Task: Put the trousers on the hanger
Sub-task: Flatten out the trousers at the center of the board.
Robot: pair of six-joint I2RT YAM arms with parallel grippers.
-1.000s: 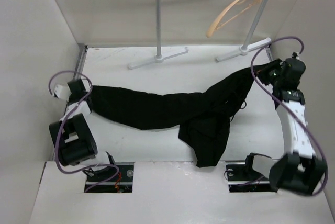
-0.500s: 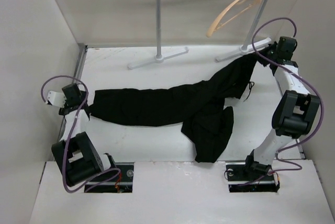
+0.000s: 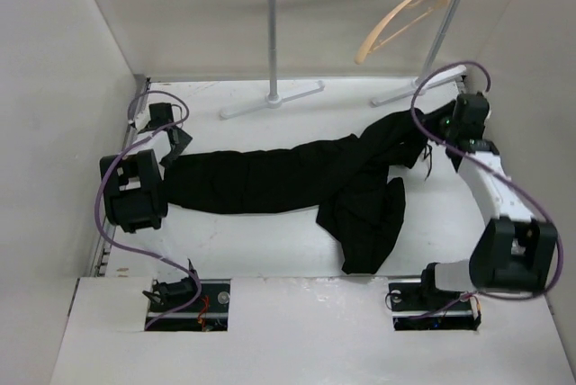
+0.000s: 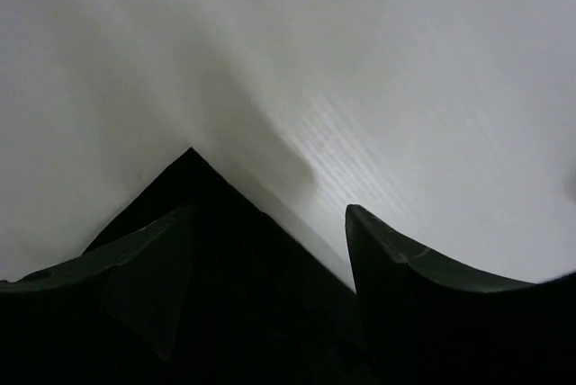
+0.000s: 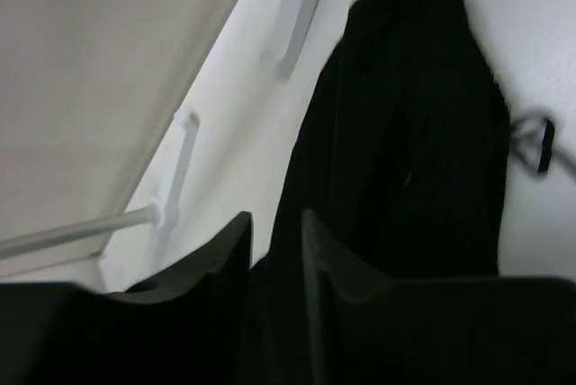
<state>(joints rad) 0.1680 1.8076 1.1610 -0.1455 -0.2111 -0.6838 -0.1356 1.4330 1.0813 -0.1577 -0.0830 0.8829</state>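
The black trousers [image 3: 270,178] lie stretched across the table from left to right, with one folded part hanging toward the near edge. The tan hanger [image 3: 402,18] hangs on the white rail at the back right, away from both arms. My left gripper [image 3: 173,140] stands at the trousers' left end. In the left wrist view it [image 4: 268,214] is open, and a corner of the black cloth [image 4: 234,268] lies between its fingers. My right gripper [image 3: 445,126] is at the trousers' right end. Its fingers [image 5: 274,223] are slightly apart, with the black cloth [image 5: 423,133] in the narrow gap.
The white rail stand [image 3: 272,34] stands at the back, its feet [image 5: 301,7] on the table close behind the trousers' right end. Side walls close the table in on the left and right. A drawstring [image 5: 540,142] trails from the cloth.
The left gripper let go of the leg end and moved farther back along the left wall. The right gripper's jaws parted after pulling its end back. The trousers now lie straighter.
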